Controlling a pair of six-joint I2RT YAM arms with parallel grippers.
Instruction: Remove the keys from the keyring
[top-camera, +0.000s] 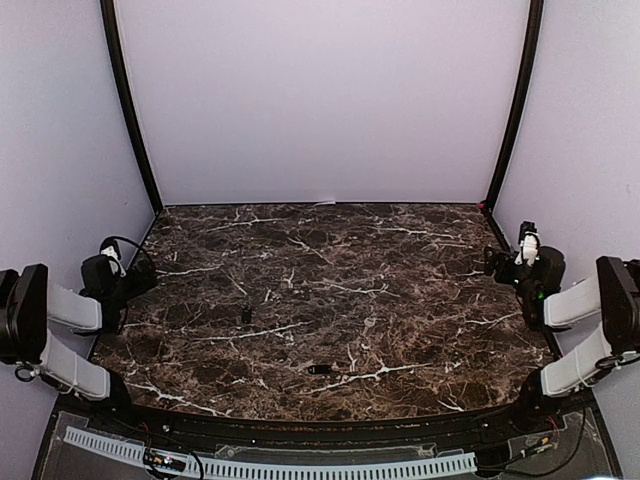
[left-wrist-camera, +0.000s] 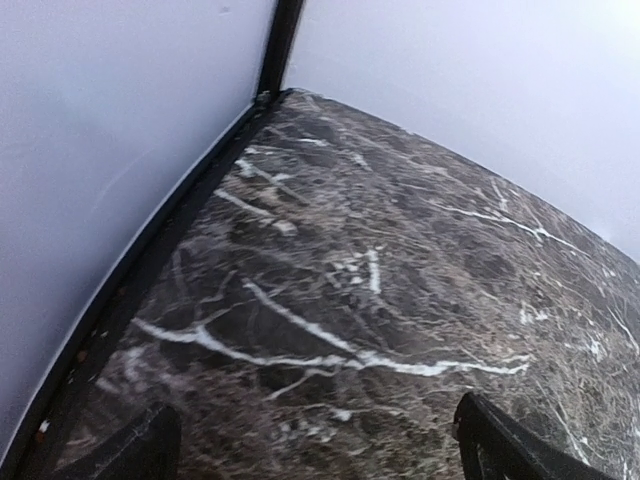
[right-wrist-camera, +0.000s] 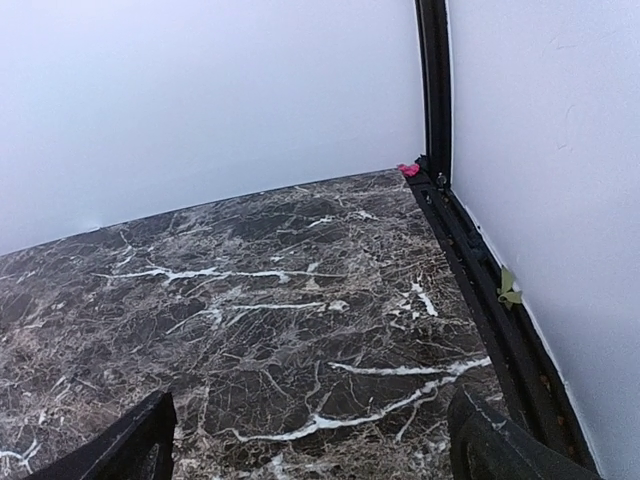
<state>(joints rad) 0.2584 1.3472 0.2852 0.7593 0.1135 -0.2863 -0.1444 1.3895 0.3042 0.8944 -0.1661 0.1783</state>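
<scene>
Two tiny dark keys lie apart on the marble table (top-camera: 400, 300): one upright key (top-camera: 246, 314) left of centre, and one lying sideways (top-camera: 320, 369) near the front edge. I cannot make out a keyring. My left gripper (top-camera: 110, 258) is pulled back at the table's left edge, far from both keys. In the left wrist view the left gripper (left-wrist-camera: 320, 455) is open over bare marble, near the left wall. At the right edge my right gripper (top-camera: 522, 250) is also drawn back. It (right-wrist-camera: 310, 450) stands open with nothing between its fingers (right-wrist-camera: 135, 445). Neither wrist view shows a key.
White walls and black corner posts (top-camera: 128, 110) enclose the table on three sides. A pink scrap (right-wrist-camera: 408, 170) sits in the back right corner and a green scrap (right-wrist-camera: 508, 288) in the right rail. A white toothed strip (top-camera: 270, 466) runs along the near edge.
</scene>
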